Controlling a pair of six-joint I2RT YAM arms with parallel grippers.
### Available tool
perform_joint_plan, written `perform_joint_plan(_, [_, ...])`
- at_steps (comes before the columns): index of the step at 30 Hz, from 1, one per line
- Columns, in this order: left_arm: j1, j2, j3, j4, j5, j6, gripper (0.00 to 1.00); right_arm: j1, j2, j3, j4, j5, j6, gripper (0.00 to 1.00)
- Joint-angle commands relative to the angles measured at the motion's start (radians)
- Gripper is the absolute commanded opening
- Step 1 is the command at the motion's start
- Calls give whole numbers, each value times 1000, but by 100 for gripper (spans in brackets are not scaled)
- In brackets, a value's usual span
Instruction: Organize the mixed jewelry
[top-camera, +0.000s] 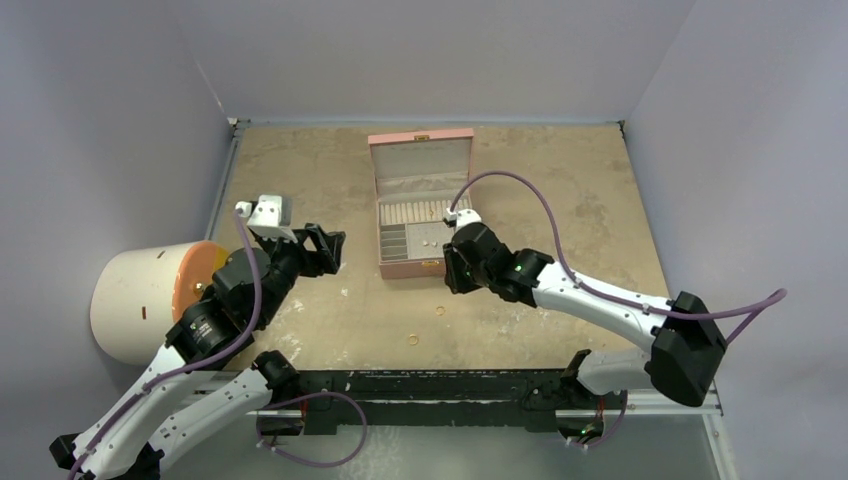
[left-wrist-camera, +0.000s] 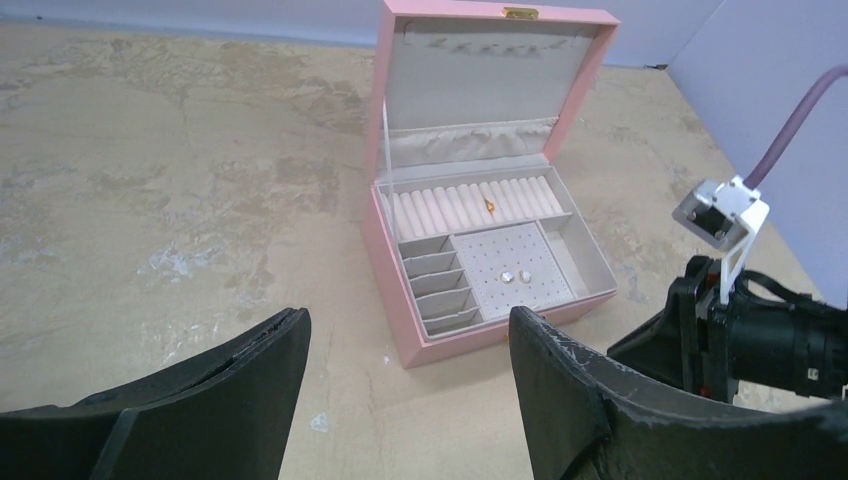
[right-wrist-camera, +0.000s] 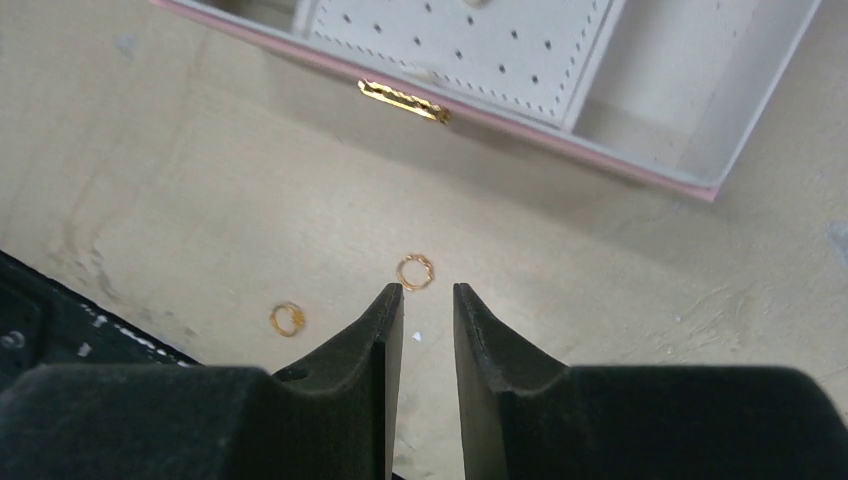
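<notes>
Aiming at the gold ring (right-wrist-camera: 415, 272) lying flat on the table (right-wrist-camera: 150, 180) before the box (top-camera: 412, 268), you are holding nothing in the right gripper (right-wrist-camera: 428, 292), its jaws barely parted; you are wanting them wider, straddling the rim. The left gripper (top-camera: 325, 248) is hanging wide, empty.

The right wrist view's top edge cuts off most of the box (right-wrist-camera: 690, 90); in the top view's centre we cannot resolve the studs (top-camera: 427, 243).

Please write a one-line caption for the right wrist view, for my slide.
Right gripper, slightly open and empty, hovers near two gold rings on the table before the pink box.
</notes>
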Motion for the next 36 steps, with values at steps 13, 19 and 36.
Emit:
perform_joint_plan(13, [3, -12, -1, 23, -11, -6, 72, -1, 35, -237, 306, -171, -121, 29])
perform_joint_plan(19, [3, -7, 1, 20, -16, -6, 72, -2, 104, -241, 361, -196, -129, 30])
perform_joint_plan(36, [3, -1, 2, 16, -26, -2, 72, -15, 181, -282, 406, -232, -150, 27])
